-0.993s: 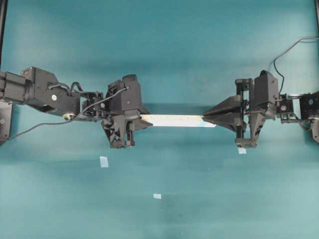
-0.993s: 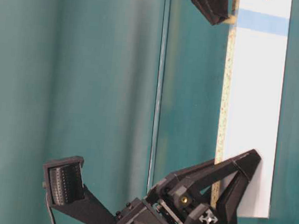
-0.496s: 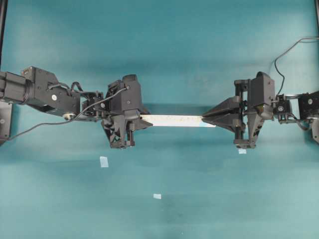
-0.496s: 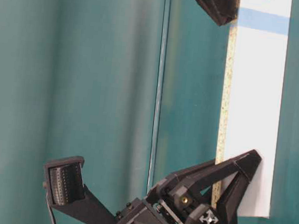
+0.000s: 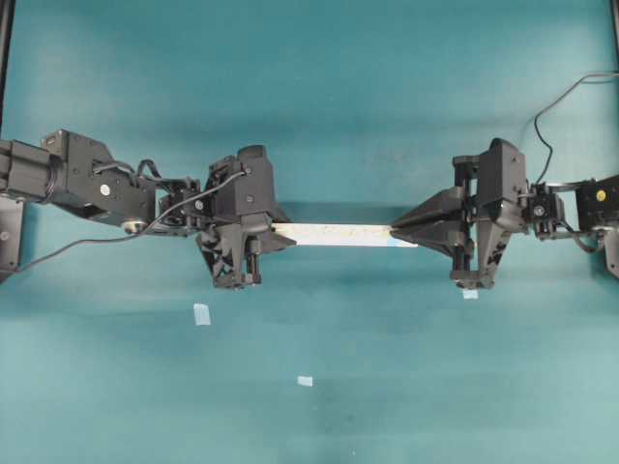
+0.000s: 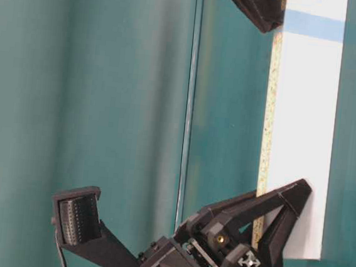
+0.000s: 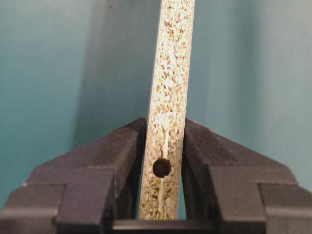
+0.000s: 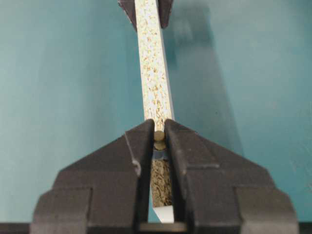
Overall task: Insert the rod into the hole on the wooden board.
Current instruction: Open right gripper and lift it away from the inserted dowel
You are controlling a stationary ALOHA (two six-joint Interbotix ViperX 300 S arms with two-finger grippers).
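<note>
Pinching rod over board: right hand; left hand clamps board.

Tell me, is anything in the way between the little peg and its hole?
Nothing visible. The right tool pinches the tiny cream-beige cylindrical rod right above the small dark round hole in the long pale speckled wooden board, held by the left tool.

Brightness: even, moderate in all views.
Shadows: soft dark band on the bench toward 12 o'clock of the wooden board; wrist views show broad diffuse shadows.
Glare: none.
Focus: fingers slightly soft up close; overhead sharp.
</note>
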